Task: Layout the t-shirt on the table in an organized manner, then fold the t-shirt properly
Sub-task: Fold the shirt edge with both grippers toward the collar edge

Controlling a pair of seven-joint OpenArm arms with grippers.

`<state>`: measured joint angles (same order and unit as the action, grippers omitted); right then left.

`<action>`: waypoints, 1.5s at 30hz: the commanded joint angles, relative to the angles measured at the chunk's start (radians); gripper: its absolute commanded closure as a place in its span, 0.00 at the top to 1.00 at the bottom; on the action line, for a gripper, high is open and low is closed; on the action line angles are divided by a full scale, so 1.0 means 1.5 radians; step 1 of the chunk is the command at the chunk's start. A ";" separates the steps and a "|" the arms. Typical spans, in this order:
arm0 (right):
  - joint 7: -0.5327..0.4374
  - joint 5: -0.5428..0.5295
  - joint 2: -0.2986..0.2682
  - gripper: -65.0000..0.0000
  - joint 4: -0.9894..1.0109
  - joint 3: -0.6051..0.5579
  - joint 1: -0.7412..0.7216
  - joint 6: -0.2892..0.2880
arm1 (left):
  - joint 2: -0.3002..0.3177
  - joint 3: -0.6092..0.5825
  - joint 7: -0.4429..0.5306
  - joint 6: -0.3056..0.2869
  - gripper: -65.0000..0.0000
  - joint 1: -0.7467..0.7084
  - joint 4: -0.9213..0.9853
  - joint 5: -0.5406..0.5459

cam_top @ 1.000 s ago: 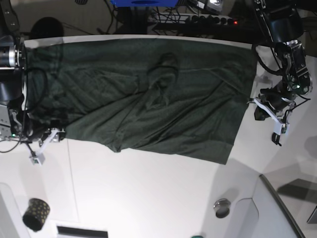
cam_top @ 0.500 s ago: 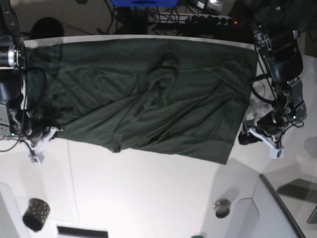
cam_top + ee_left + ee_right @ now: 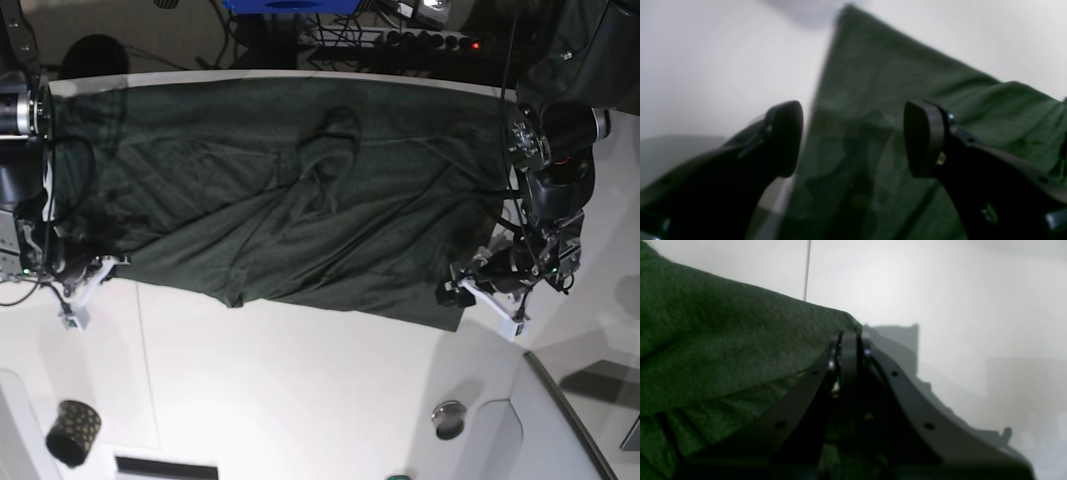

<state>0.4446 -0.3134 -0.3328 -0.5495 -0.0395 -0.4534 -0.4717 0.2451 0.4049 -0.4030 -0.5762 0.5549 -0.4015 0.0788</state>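
- T-shirt (image 3: 290,195), dark green, lies spread across the far half of the white table (image 3: 300,400), a bit wrinkled in the middle.
- Base view is the only one showing the whole shirt; both wrist cams just get blurry close-ups.
- Left gripper (image 3: 853,138) has its jaws wide apart, straddling a shirt corner, nothing pinched. Base view puts it at the shirt's near corner on that side (image 3: 478,292).
- Right gripper (image 3: 848,340) is clamped tight right at the shirt's edge; looks like it's got the fabric.
- Also around: a black gold-dotted cup (image 3: 72,432) near the front edge and a small round metal thing (image 3: 449,418); can't tell what's in either.
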 commanded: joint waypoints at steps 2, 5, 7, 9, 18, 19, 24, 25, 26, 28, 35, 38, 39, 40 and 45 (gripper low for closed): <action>-0.007 -0.004 -0.013 0.00 -0.009 0.002 -0.016 -0.004 | 0.008 0.001 -0.003 0.013 0.70 0.003 -0.004 0.000; -0.007 -0.004 -0.013 0.00 -0.009 0.002 -0.015 -0.005 | 0.009 0.001 0.004 0.058 0.65 -0.006 -0.004 0.000; -0.007 -0.004 -0.013 0.00 -0.011 0.002 -0.015 -0.005 | 0.009 0.000 0.033 0.061 0.50 -0.012 0.001 0.000; -0.007 -0.005 -0.013 0.00 -0.012 0.002 -0.013 -0.005 | 0.010 0.000 0.063 0.061 0.28 -0.015 0.029 0.000; -0.013 -0.003 -0.013 0.00 -0.031 0.002 -0.007 -0.005 | 0.014 -0.006 0.152 0.062 0.00 -0.012 0.062 -0.006; -0.013 -0.003 -0.013 0.00 -0.041 0.002 -0.006 -0.005 | 0.014 -0.006 0.156 0.062 0.00 -0.012 0.061 -0.006; -0.013 -0.003 -0.013 0.00 -0.075 0.002 0.000 -0.005 | 0.013 -0.006 0.153 0.058 0.00 -0.022 -0.006 -0.001; -0.013 -0.003 -0.014 0.00 -0.082 0.002 0.000 -0.005 | 0.012 -0.005 0.147 0.058 0.00 -0.034 -0.035 -0.001; -0.014 -0.003 -0.014 0.00 -0.086 0.002 0.000 -0.005 | 0.012 -0.001 0.132 0.058 0.00 -0.045 -0.062 0.000; -0.014 -0.005 -0.022 0.00 -0.093 0.003 0.000 -0.005 | 0.011 0.001 0.102 0.058 0.00 -0.064 -0.123 0.004; -0.045 -0.006 -0.026 0.00 -0.103 0.003 0.013 -0.005 | 0.015 -0.006 0.011 0.057 0.00 -0.153 -0.315 0.138; -0.063 -0.006 -0.026 0.00 -0.104 0.003 0.020 -0.005 | 0.019 -0.007 -0.023 0.057 0.00 -0.193 -0.399 0.171; -0.068 -0.006 -0.026 0.00 -0.104 0.004 0.025 -0.005 | 0.018 -0.007 -0.033 0.057 0.00 -0.207 -0.426 0.178; -0.074 -0.007 -0.026 0.00 -0.104 0.004 0.029 -0.005 | 0.018 -0.005 -0.040 0.057 0.00 -0.222 -0.452 0.183; -0.093 -0.006 -0.022 0.00 -0.187 0.082 0.082 -0.007 | 0.018 0.001 -0.052 0.057 0.00 -0.306 -0.572 0.219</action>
<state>0.3271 -0.3134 -0.3382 -0.8150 0.0795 -0.3031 -0.4789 0.2546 0.4000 -0.5045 -0.4896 0.0776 -1.2442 0.3943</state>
